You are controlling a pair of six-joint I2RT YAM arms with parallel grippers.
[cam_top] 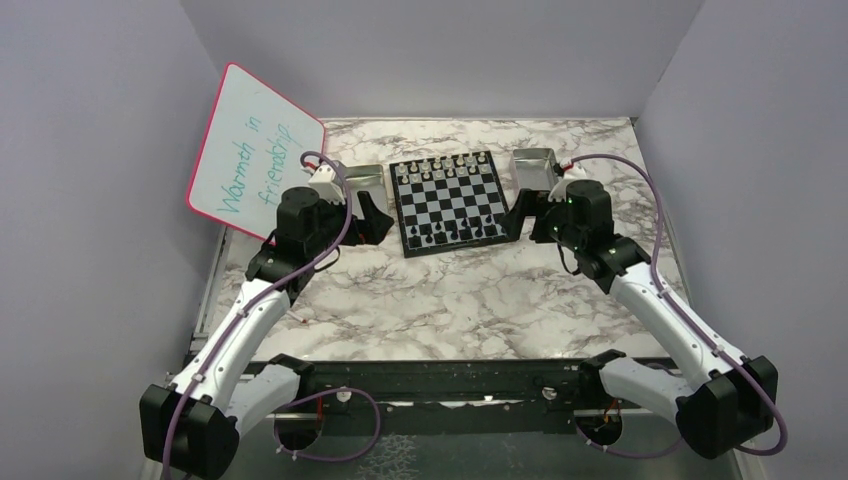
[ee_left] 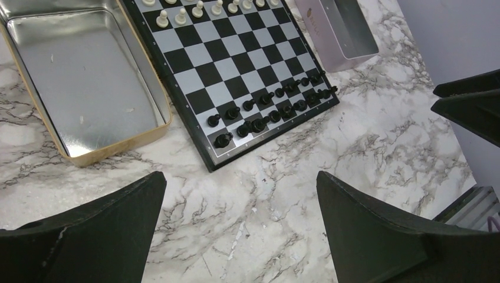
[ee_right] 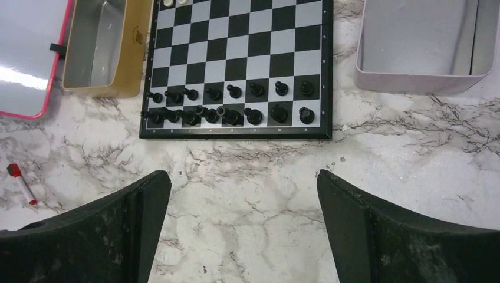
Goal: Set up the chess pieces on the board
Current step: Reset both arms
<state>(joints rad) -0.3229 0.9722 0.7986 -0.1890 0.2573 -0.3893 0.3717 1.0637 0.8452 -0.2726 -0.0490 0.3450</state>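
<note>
The board lies at the table's far middle. Whitish pieces stand in its two far rows and black pieces in its two near rows. The left wrist view shows the board, black pieces and whitish pieces. The right wrist view shows the board with the black pieces. My left gripper is open and empty, just left of the board. My right gripper is open and empty, just right of it. Both hold nothing over bare marble.
An empty gold-rimmed metal tin sits left of the board, and an empty pale tin right of it. A pink-rimmed whiteboard leans at the back left. A red-capped marker lies on the marble. Walls enclose three sides.
</note>
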